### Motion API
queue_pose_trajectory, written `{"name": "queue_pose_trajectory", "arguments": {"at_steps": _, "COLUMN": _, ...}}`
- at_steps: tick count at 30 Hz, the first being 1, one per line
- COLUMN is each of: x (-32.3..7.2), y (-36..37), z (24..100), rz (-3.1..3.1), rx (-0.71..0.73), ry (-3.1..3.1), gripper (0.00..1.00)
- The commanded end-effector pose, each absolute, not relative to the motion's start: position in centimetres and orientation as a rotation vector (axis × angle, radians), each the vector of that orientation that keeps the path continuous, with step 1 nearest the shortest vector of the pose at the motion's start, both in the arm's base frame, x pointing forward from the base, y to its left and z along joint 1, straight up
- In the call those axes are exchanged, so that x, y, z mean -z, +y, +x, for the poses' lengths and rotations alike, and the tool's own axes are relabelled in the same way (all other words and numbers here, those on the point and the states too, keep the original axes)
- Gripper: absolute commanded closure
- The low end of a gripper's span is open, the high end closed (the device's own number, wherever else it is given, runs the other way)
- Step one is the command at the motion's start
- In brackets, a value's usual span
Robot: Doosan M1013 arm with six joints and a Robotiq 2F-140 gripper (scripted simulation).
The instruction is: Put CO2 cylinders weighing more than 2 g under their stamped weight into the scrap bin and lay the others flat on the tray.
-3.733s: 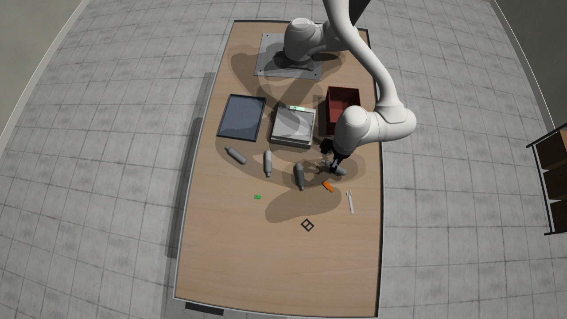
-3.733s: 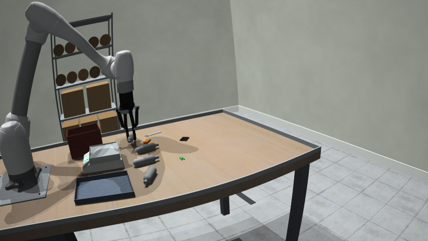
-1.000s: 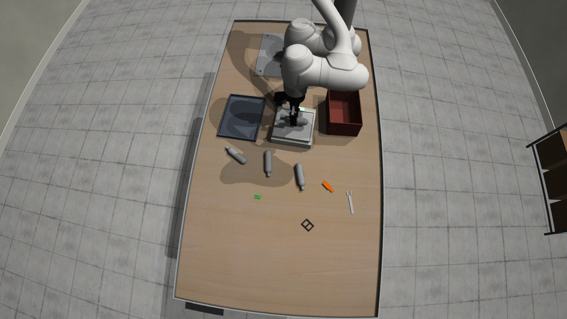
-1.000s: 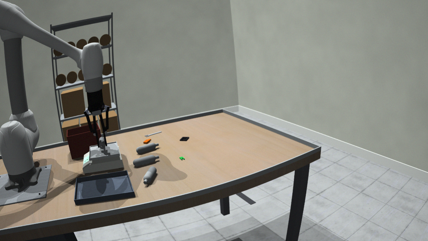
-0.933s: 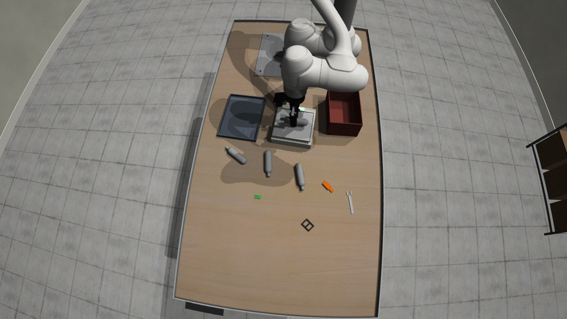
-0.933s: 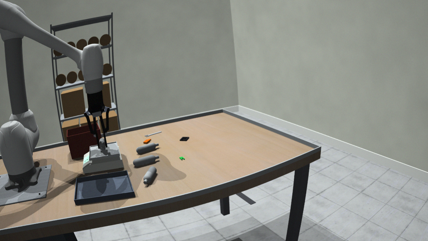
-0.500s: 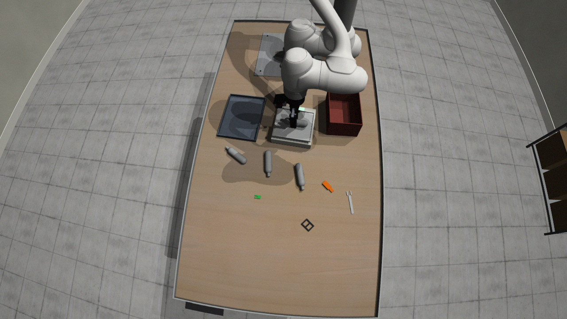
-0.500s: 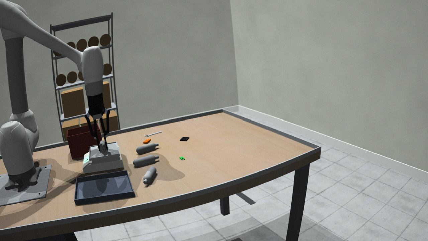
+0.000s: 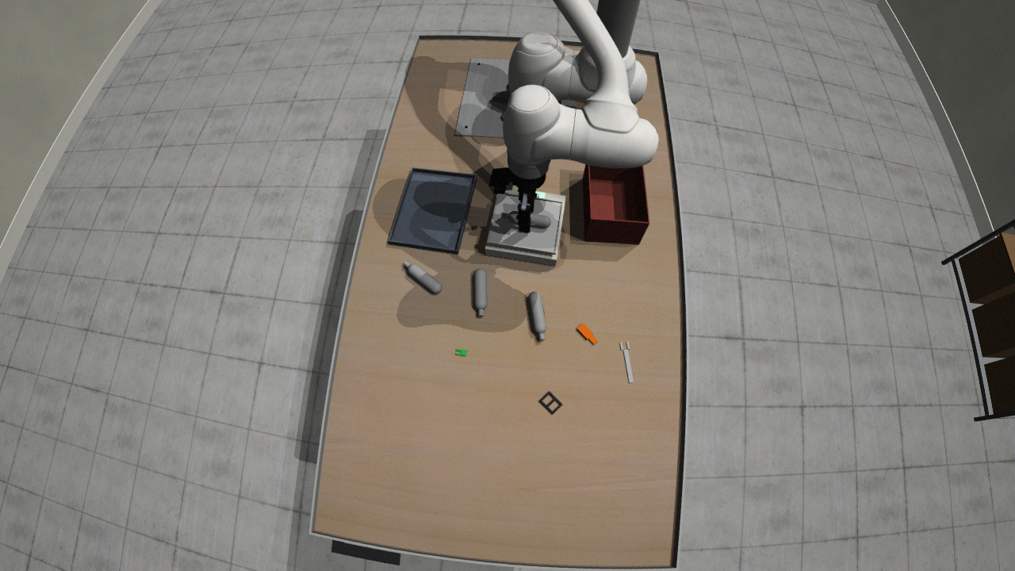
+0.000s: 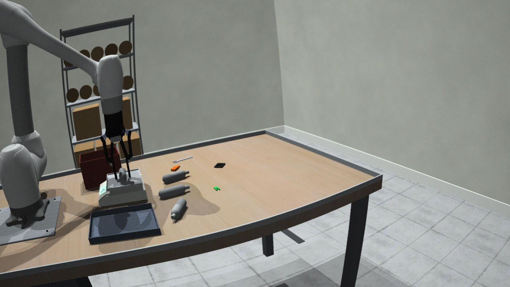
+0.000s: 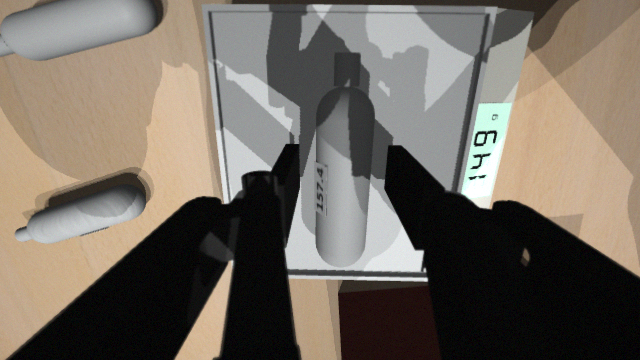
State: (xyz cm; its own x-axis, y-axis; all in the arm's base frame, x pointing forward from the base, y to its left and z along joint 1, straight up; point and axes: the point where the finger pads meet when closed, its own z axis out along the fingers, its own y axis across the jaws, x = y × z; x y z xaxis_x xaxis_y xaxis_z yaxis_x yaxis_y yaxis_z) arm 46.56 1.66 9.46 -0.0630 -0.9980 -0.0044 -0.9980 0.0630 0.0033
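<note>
A grey CO2 cylinder point(image 11: 345, 225) point(image 9: 541, 221) point(image 10: 122, 172) stamped 157.4 lies flat on the white scale point(image 11: 250, 100) point(image 9: 546, 243) point(image 10: 122, 195). The scale's green display point(image 11: 485, 150) point(image 9: 541, 194) reads 149 g. My gripper point(image 11: 342, 166) point(image 9: 523, 216) point(image 10: 122, 175) is open and straddles the cylinder, with a gap on each side. Three more cylinders point(image 9: 423, 278) point(image 9: 480, 291) point(image 9: 536, 314) lie on the table in front of the scale. The dark tray point(image 9: 433, 205) point(image 10: 122, 223) is left of the scale. The red scrap bin point(image 9: 615, 231) point(image 10: 92, 171) is to its right.
An orange piece point(image 9: 586, 333), a small green piece point(image 9: 461, 351), a black square frame point(image 10: 219, 165) and a grey forked tool point(image 9: 627, 362) lie further out on the table. The arm's base plate point(image 9: 482, 92) is at the back. A shelf point(image 10: 99, 107) stands behind the table.
</note>
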Motion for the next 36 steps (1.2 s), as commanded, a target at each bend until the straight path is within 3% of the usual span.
{"name": "queue_pose_trajectory", "arguments": {"at_steps": 1, "x": -9.5, "y": 1.7, "z": 46.6, "rz": -2.149, "rx": -0.008, "ry": 2.289, "gripper": 0.59}}
{"name": "queue_pose_trajectory", "arguments": {"at_steps": 29, "x": -9.6, "y": 1.7, "z": 46.6, "rz": -2.149, "rx": -0.008, "ry": 2.289, "gripper": 0.59}}
{"name": "queue_pose_trajectory", "arguments": {"at_steps": 36, "x": -11.6, "y": 1.7, "z": 46.6, "rz": -2.149, "rx": -0.008, "ry": 2.289, "gripper": 0.59}}
